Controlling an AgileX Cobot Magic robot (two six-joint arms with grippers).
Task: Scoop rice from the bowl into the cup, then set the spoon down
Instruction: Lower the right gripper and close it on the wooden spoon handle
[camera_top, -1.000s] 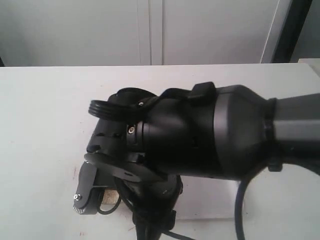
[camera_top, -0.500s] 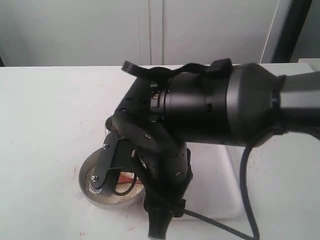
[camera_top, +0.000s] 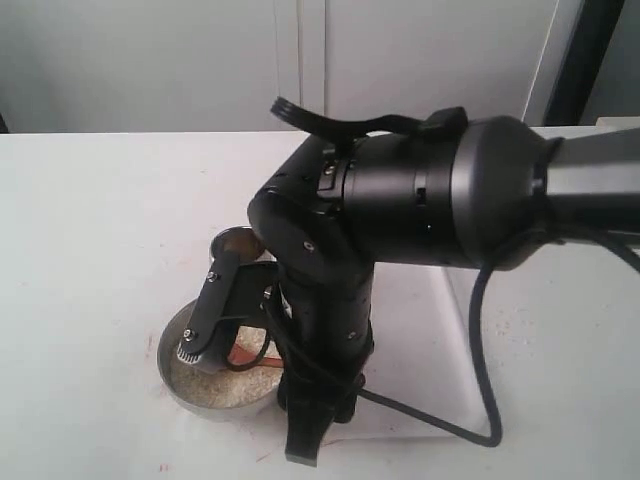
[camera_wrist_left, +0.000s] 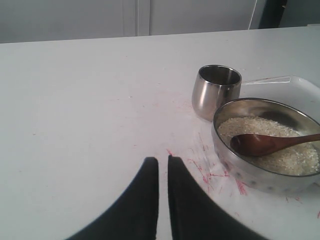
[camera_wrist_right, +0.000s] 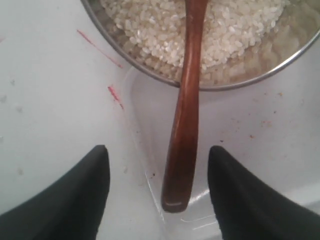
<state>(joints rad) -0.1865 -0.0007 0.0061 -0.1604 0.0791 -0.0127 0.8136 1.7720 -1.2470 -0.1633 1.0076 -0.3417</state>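
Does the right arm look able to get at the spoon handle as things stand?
Likely yes: the open right pincer flanks the handle of the spoon, which sticks out past the bowl, unobstructed.

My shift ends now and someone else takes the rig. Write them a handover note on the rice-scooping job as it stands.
Left pincer: shut, empty, over the white table, apart from both vessels.
Right pincer: open, straddling the handle of the dark reddish-brown wooden spoon, not gripping it.
Spoon: its scoop lies on the white uncooked rice in the wide steel bowl; its handle sticks out over the rim, above a clear plastic tray.
Small steel cup: upright beside the bowl; its contents cannot be seen.
Done: nothing that can be confirmed.
Left: grasp the spoon, scoop rice into the cup, set the spoon down.
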